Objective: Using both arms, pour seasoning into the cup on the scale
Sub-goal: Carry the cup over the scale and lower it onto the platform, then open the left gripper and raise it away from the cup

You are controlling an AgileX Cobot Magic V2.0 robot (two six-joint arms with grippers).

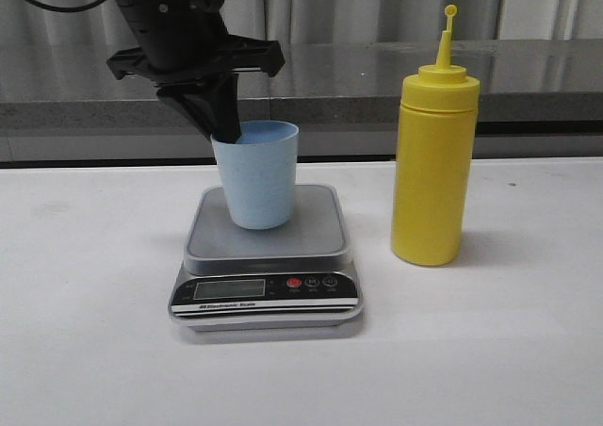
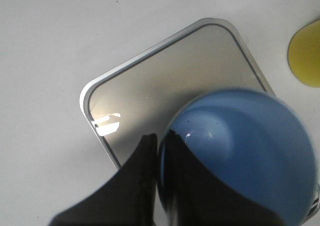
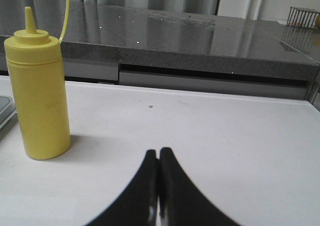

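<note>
Scale (image 1: 267, 275): nearest the front camera, flat on the white bench (image 1: 85, 332); black panel with display, red button and two round buttons faces the camera.
Platform: silver-grey, square with rounded corners; carries the cup.
Cup (image 1: 255, 173): light blue, upright, set toward the rear middle of the platform; open mouth up. Contents cannot be judged; the left wrist view is blurred at the rim.
Left tool (image 1: 226, 129): comes down from above at the cup's rear-left rim. Fingers pinch the cup wall, one finger (image 2: 192, 178) inside the mouth, the other outside. Closed on the cup.
Left arm (image 1: 174, 21): black, entering from the upper left in the front view.
Bottle (image 1: 431, 162): yellow, upright on the bench, just right of the scale and apart from it; nozzle points up, tethered cap hangs open above it.
Right tool (image 3: 159, 186): high over bare bench, well apart from the bottle; fingers pressed together, holding nothing. Out of the front view.
Counter (image 1: 377, 77): grey, behind the bench.
</note>
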